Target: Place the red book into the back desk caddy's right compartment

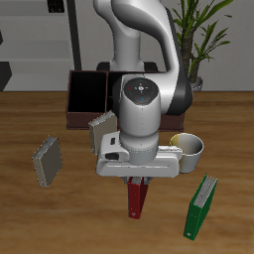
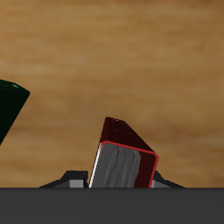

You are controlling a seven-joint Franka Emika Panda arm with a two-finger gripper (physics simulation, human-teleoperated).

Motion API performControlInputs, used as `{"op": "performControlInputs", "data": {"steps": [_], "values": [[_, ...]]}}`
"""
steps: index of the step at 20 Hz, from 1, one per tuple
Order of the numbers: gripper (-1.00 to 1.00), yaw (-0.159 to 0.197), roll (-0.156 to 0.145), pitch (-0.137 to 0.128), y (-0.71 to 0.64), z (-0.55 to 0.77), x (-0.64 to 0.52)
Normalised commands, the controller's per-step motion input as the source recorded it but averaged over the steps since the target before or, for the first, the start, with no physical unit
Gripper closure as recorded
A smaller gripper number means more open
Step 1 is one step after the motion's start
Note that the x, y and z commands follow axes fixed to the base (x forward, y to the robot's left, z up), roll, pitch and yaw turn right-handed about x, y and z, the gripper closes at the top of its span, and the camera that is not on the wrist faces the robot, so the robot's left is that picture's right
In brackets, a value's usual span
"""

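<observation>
The red book (image 1: 137, 200) stands upright on the table near its front edge, directly under my gripper (image 1: 137, 182). In the wrist view the red book (image 2: 122, 156) fills the space between my fingertips (image 2: 77, 183), which stand open around it, so my gripper (image 2: 122, 182) is not yet shut on it. The book looks slightly tilted there. The back desk caddy (image 1: 87, 95), a dark brown box with black compartments, stands far back on the table, partly hidden by the arm. I cannot make out its right compartment.
A green book (image 1: 202, 206) leans near the front edge beside the red book; its edge shows in the wrist view (image 2: 10, 109). One grey book (image 1: 46, 161) stands toward the table's side, another (image 1: 101, 130) in front of the caddy. A cream mug (image 1: 190, 149) stands beside the gripper.
</observation>
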Motion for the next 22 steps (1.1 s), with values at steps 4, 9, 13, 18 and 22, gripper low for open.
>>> {"op": "performControlInputs", "data": {"steps": [4, 9, 13, 18, 22], "values": [[1.0, -0.005, 0.001, -0.028, 0.09, 0.43, -0.11], [1.0, 0.001, -0.027, -0.022, 0.03, 0.7, -0.29], [1.0, -0.004, -0.02, -0.068, -0.05, 0.63, -0.32], [1.0, 0.023, -0.023, -0.022, -0.04, 0.5, -0.34], [1.0, 0.014, -0.058, -0.044, -0.22, 0.63, -0.45]]}}
